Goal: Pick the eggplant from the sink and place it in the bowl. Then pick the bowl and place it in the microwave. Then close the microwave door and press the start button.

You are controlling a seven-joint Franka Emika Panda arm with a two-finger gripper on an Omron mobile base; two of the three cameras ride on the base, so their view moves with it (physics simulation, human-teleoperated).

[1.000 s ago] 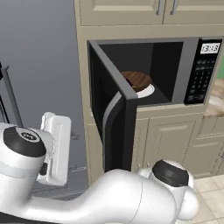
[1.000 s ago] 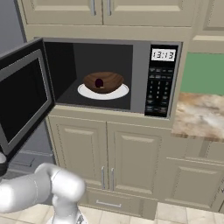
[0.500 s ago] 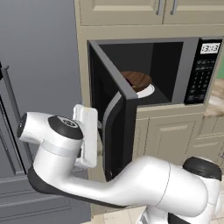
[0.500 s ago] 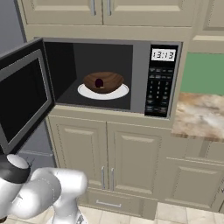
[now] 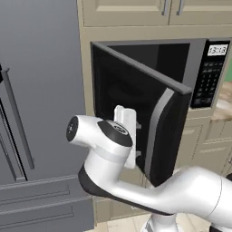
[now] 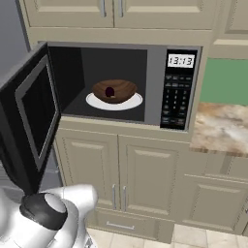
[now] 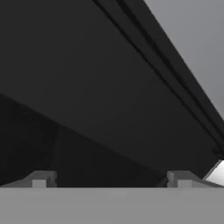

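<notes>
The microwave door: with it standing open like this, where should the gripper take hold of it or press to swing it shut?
On the microwave door, contact the outer dark glass near the curved silver handle, at the free edge farthest from the hinge, coming from the door's outer face. The open gripper already faces that dark panel, so a flat push looks likelier to work than pinching the handle.

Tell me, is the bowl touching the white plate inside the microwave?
Touching. The right base view shows the bowl sitting directly on the white plate in the microwave, no gap.

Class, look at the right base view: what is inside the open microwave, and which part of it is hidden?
Inside the microwave a white plate carries the bowl, with the eggplant in it. The bowl's wall covers most of the eggplant.
</notes>
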